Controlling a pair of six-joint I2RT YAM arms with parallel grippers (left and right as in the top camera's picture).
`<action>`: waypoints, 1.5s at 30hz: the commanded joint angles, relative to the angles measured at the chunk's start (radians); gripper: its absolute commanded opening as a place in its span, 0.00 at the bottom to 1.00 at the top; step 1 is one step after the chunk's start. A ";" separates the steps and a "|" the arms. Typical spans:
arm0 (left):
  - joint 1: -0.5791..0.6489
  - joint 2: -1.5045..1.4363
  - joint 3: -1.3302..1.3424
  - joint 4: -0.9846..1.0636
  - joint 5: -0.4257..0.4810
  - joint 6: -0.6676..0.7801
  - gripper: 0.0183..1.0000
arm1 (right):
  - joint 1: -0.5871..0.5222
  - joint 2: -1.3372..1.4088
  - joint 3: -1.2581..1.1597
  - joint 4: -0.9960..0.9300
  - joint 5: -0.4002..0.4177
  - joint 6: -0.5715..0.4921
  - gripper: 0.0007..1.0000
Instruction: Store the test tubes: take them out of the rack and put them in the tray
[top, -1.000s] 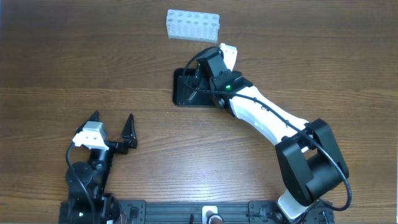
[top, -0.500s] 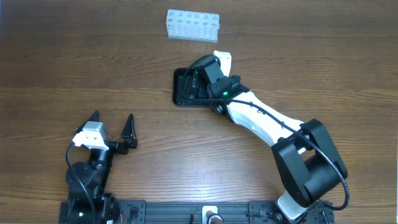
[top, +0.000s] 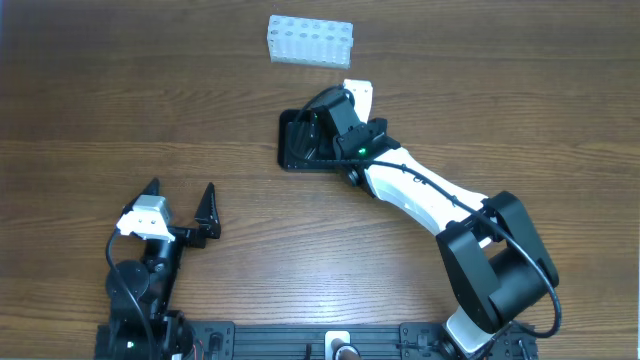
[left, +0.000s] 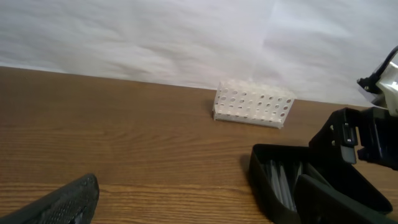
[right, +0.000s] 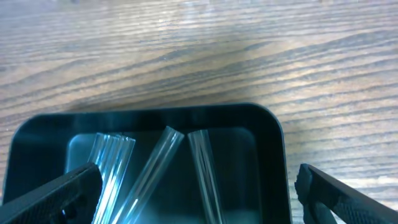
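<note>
Several clear test tubes already lie in the black tray, directly under the right gripper and framed between its two fingers. At least three can be told apart: a pale cluster by one finger that may be more than one tube, one lying slantwise in the middle, and one straighter beside it. The right gripper's fingers are spread wide and hold nothing, so it hangs empty over the tray, low and close to the rim. The white rack stands a little beyond this gripper, farther out from the arm's base and apart from the tray. Its rows of holes show, and nothing sticks up out of them as far as can be seen; whether a tube sits deep in a hole cannot be told. Judged from that, most or all of the storing looks done, and what remains is at most a check of the rack for a last tube. The left gripper is raised over the wooden table near its own base, fingers apart and empty, with the rack and tray well ahead of it.
</note>
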 joint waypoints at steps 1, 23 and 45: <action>0.005 -0.006 -0.004 -0.001 0.010 -0.006 1.00 | 0.007 -0.038 -0.010 0.068 0.065 -0.074 0.99; 0.005 -0.006 -0.004 -0.001 0.010 -0.006 1.00 | -0.252 -0.782 -0.413 0.606 -0.193 -0.358 0.99; 0.005 -0.006 -0.004 -0.001 0.010 -0.006 1.00 | -0.425 -1.581 -1.091 0.607 -0.291 -0.631 0.99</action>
